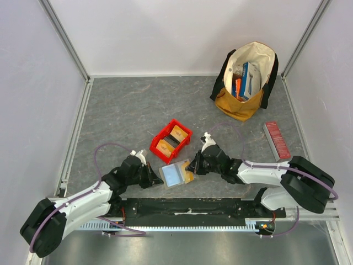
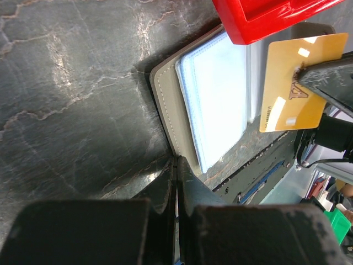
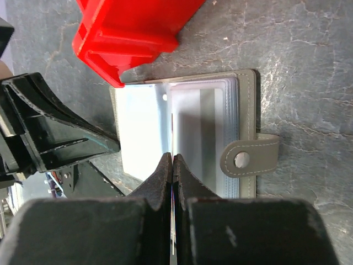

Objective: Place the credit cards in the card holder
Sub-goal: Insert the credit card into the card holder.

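One tan credit card [image 2: 289, 83] is shown face-on only from the left wrist. Seen edge-on from the right wrist, it is pinched in the right gripper [image 3: 172, 158] over the one open card holder [image 3: 204, 116] (beside the red bin [image 3: 132, 27]). The left gripper [image 2: 176, 165], pressed together, is held low at the holder's edge.

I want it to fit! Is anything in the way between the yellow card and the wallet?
Nothing visible. The yellow card, in the right fingers, is right at the open wallet; the red bin sits beside it.
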`<state>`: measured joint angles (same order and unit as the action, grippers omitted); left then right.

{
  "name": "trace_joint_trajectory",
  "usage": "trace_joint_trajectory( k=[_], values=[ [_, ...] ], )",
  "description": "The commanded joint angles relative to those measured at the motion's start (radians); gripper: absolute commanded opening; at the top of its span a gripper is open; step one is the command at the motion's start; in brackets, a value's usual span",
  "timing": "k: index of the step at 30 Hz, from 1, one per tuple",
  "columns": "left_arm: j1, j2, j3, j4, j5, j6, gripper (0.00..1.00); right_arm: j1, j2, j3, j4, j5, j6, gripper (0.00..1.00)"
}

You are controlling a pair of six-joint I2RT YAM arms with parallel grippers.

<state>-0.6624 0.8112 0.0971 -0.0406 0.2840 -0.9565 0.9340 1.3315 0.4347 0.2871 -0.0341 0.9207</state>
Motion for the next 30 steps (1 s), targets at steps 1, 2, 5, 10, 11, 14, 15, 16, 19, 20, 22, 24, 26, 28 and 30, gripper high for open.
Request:
trace_joint_trajectory(
  k=[1, 2, 5, 10, 11, 14, 15, 16, 19, 20, 22, 24, 26, 28, 30],
  values=[
    [0.0, 0.016, 0.016, -0.031, -0.016, 0.035, 0.02, 0.0, 0.052, 0.044, 0.084, -0.038, -0.034, 0.0],
    [-0.002, 0.017, 0.018, -0.035, -0.017, 0.038, 0.02, -0.001, 0.069, 0.047, 0.096, -0.052, -0.04, 0.0],
    [0.0, 0.029, 0.03, -0.05, -0.022, 0.053, 0.02, -0.011, 0.113, 0.059, 0.147, -0.088, -0.045, 0.0],
    [-0.002, 0.046, 0.039, -0.058, -0.025, 0.061, 0.02, -0.035, 0.182, 0.059, 0.236, -0.153, -0.042, 0.0],
    [0.0, 0.045, 0.041, -0.059, -0.025, 0.061, 0.02, -0.041, 0.192, 0.056, 0.257, -0.165, -0.04, 0.0],
    [0.0, 0.045, 0.043, -0.065, -0.029, 0.062, 0.02, -0.047, 0.201, 0.038, 0.314, -0.181, -0.031, 0.0],
    [0.0, 0.045, 0.043, -0.064, -0.031, 0.062, 0.02, -0.049, 0.204, 0.033, 0.32, -0.187, -0.031, 0.0],
    [0.0, 0.045, 0.043, -0.065, -0.032, 0.061, 0.02, -0.05, 0.205, 0.023, 0.348, -0.19, -0.028, 0.0],
    [0.0, 0.046, 0.044, -0.065, -0.032, 0.062, 0.02, -0.054, 0.216, 0.009, 0.394, -0.196, -0.01, 0.0],
    [0.0, 0.046, 0.044, -0.067, -0.034, 0.062, 0.02, -0.055, 0.228, 0.015, 0.388, -0.197, -0.01, 0.0],
    [0.0, 0.048, 0.046, -0.067, -0.036, 0.064, 0.02, -0.055, 0.256, 0.018, 0.403, -0.207, -0.008, 0.0],
    [-0.002, 0.046, 0.047, -0.071, -0.036, 0.065, 0.02, -0.055, 0.273, 0.007, 0.428, -0.208, 0.0, 0.0],
    [0.0, 0.042, 0.049, -0.079, -0.039, 0.065, 0.02, -0.061, 0.258, -0.008, 0.417, -0.185, -0.006, 0.0],
    [0.0, 0.031, 0.046, -0.084, -0.042, 0.065, 0.02, -0.081, 0.23, -0.017, 0.411, -0.197, -0.016, 0.0],
    [-0.002, 0.025, 0.046, -0.09, -0.045, 0.064, 0.02, -0.095, 0.198, -0.017, 0.38, -0.193, -0.029, 0.0]
  ],
)
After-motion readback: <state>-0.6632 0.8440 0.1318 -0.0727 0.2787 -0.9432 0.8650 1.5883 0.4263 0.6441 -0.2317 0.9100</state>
